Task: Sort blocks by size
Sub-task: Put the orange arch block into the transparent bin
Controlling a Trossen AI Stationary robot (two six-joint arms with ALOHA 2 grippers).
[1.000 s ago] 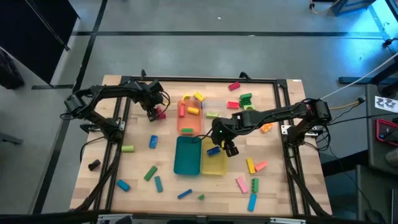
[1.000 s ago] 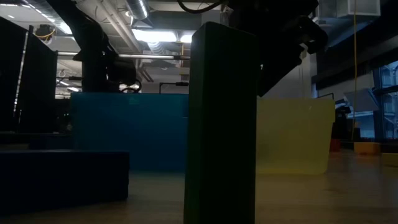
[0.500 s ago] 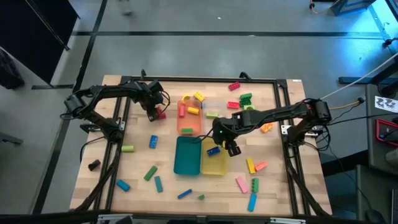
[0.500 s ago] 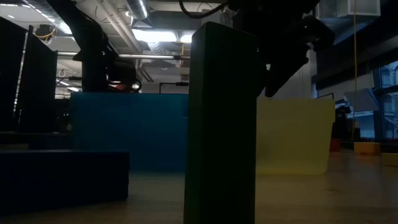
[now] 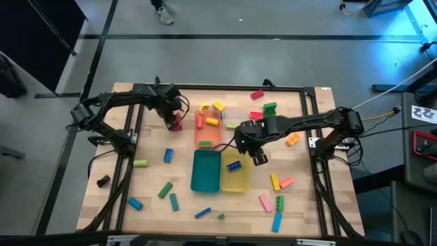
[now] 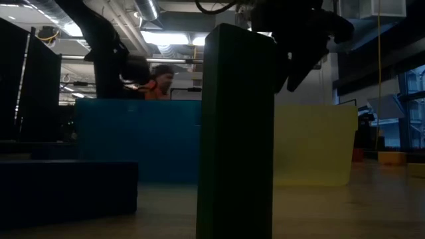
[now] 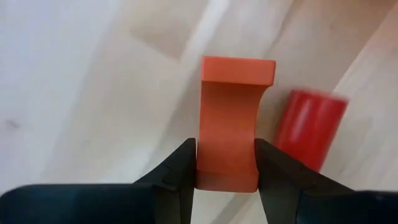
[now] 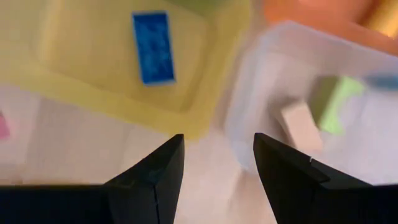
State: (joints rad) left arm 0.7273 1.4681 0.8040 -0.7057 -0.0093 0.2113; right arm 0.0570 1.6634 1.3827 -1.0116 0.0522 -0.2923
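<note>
The left gripper point(image 5: 173, 120) sits at the far left part of the table point(image 5: 153, 179), beside the orange tray point(image 5: 207, 137). In the left wrist view its fingers point(image 7: 180, 171) clamp an orange-red block point(image 7: 231, 124) from both sides; a red cylinder block point(image 7: 310, 129) lies just beside it on the wood.

The right gripper point(image 5: 254, 153) hangs at the far right corner of the yellow tray point(image 5: 236, 183), near the clear tray point(image 8: 292, 81). Its fingers point(image 8: 158, 168) are spread apart and hold nothing. A blue block point(image 5: 234, 165) lies flat inside the yellow tray. The clear tray holds a green block point(image 8: 333, 102) and a pale block point(image 8: 297, 123).

The teal tray point(image 5: 204, 171) touches the yellow tray's left side. Other blocks lie scattered over the table. In the low view a person point(image 6: 158, 81) shows behind the trays.
</note>
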